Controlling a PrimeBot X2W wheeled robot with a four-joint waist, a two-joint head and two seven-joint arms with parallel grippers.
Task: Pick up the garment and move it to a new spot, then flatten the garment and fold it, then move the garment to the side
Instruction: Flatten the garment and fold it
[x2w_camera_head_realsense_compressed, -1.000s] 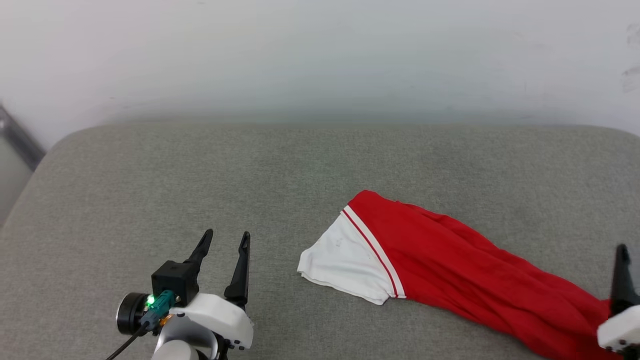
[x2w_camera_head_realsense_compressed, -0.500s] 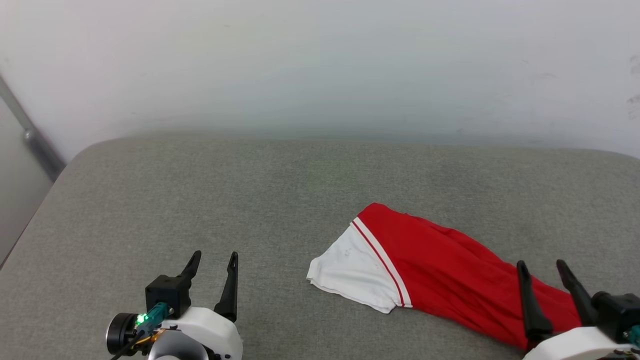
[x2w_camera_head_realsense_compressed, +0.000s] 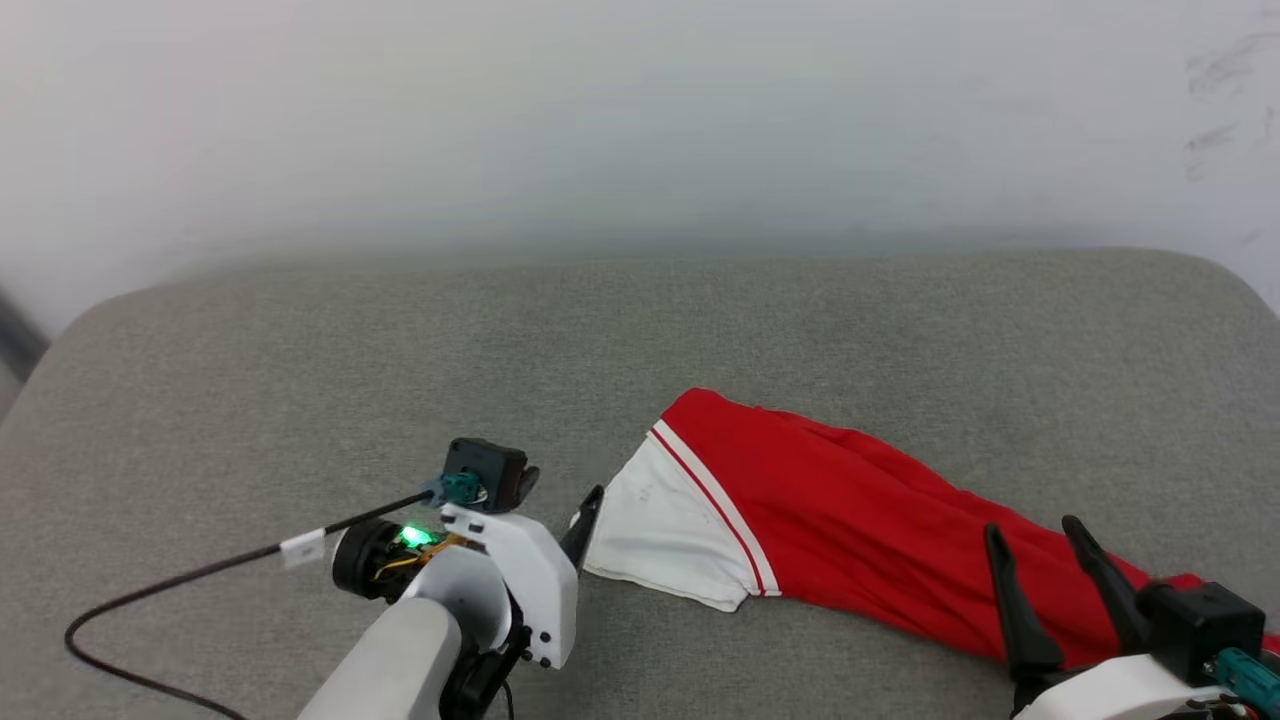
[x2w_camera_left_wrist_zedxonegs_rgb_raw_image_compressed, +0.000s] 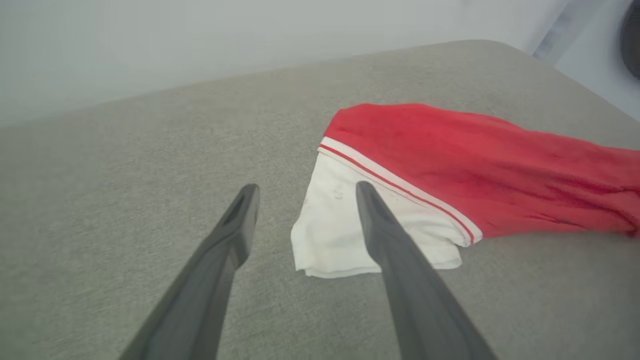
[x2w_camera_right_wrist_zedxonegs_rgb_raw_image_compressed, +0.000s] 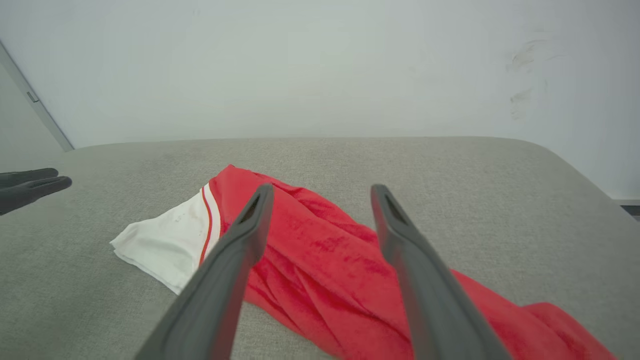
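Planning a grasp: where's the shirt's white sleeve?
Head view, centre: the white sleeve of the red T-shirt lies on the grey cushion, just right of the left gripper.

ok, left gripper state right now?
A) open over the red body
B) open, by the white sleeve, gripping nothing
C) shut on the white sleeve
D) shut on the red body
B: in the left wrist view the left gripper has its fingers spread, and the white sleeve of the garment lies flat, unclamped.

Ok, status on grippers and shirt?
Left gripper open, at sleeve. Right gripper open, over shirt. Shirt bunched on cushion, ungripped. Nothing in the way.
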